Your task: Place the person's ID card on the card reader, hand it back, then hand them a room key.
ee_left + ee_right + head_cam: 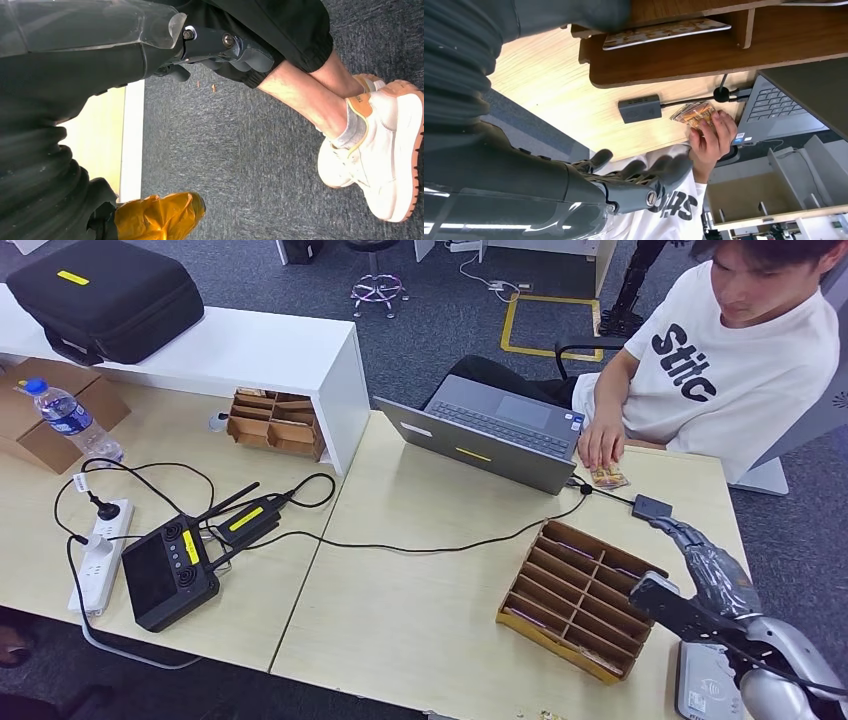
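Note:
My right hand (pixel 712 562) hovers above the table's right edge, between the slotted wooden box (pixel 580 595) and the person, fingers spread and holding nothing; it is the right hand (pixel 639 181) in the right wrist view too. The person's hand (pixel 603 445) rests on a few orange patterned cards (pixel 607 478) beside the laptop (pixel 490 435), well beyond my fingers. Those cards (pixel 694 113) lie under the person's fingertips (pixel 711 131). The grey card reader (pixel 703 687) lies at the near right corner, under my forearm. My left hand (pixel 222 50) hangs over the floor, holding nothing.
A small dark adapter (pixel 651 507) on a cable lies between my right hand and the cards. A patterned card (pixel 664 31) sits in a slot of the wooden box (pixel 704 55). A handheld controller (pixel 165 573), power strip (pixel 100 555) and water bottle (pixel 70 420) occupy the left table.

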Controlling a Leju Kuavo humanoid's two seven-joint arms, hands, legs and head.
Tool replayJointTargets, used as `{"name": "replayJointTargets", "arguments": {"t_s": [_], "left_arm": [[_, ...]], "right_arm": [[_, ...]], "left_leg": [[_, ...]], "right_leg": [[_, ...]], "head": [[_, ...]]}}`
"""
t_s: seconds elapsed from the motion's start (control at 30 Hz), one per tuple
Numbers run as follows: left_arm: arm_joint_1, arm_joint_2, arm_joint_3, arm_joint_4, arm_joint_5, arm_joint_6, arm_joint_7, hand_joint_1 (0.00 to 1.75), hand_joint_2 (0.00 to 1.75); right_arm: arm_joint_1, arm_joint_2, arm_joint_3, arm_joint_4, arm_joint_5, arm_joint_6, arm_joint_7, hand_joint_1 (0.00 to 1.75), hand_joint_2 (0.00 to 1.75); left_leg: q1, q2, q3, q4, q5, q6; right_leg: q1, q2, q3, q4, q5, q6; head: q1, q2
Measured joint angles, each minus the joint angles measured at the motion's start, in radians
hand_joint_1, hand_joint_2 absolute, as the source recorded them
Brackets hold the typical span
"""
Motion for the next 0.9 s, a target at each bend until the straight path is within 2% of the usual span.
{"name": "replayJointTargets", "arguments": {"t_s": [0.07, 0.13, 0.17, 0.3, 0.37, 0.9], "left_arm": [[0.000, 0.000, 0.000, 0.000, 0.000, 0.000, 0.000, 0.00, 1.75], [0.000, 0.000, 0.000, 0.000, 0.000, 0.000, 0.000, 0.00, 1.75], [0.000, 0.000, 0.000, 0.000, 0.000, 0.000, 0.000, 0.00, 1.75], [0.000, 0.000, 0.000, 0.000, 0.000, 0.000, 0.000, 0.00, 1.75], [0.000, 0.000, 0.000, 0.000, -0.001, 0.000, 0.000, 0.00, 1.75], [0.000, 0.003, 0.000, 0.000, -0.003, -0.001, -0.003, 0.00, 1.75]], "right_arm": [[0.000, 0.000, 0.000, 0.000, 0.000, 0.000, 0.000, 0.45, 1.75], [0.000, 0.000, 0.000, 0.001, 0.000, 0.000, 0.000, 0.56, 1.75], [0.000, 0.000, 0.000, 0.001, 0.000, 0.000, 0.000, 0.69, 1.75], [0.000, 0.000, 0.001, 0.001, 0.000, 0.000, 0.000, 1.55, 1.75], [0.000, 0.000, 0.001, 0.001, 0.000, 0.001, 0.000, 1.72, 1.75], [-0.012, -0.002, 0.006, 0.008, -0.011, 0.012, -0.010, 1.75, 1.75]], "left_leg": [[0.000, 0.000, 0.000, 0.000, 0.000, 0.000], [0.000, 0.000, 0.000, 0.000, 0.000, 0.000], [0.000, 0.000, 0.000, 0.000, 0.000, 0.000], [0.000, 0.000, 0.000, 0.000, 0.000, 0.000], [0.000, 0.000, 0.000, 0.000, 0.000, 0.000], [0.000, 0.000, 0.000, 0.000, 0.000, 0.000]], "right_leg": [[0.000, 0.000, 0.000, 0.000, 0.000, 0.000], [0.000, 0.000, 0.000, 0.000, 0.000, 0.000], [0.000, 0.000, 0.000, 0.000, 0.000, 0.000], [0.000, 0.000, 0.000, 0.000, 0.000, 0.000], [0.000, 0.000, 0.000, 0.000, 0.000, 0.000], [0.000, 0.000, 0.000, 0.000, 0.000, 0.000]], "head": [[0.000, 0.000], [0.000, 0.000], [0.000, 0.000], [0.000, 0.000], [0.000, 0.000], [0.000, 0.000]]}}
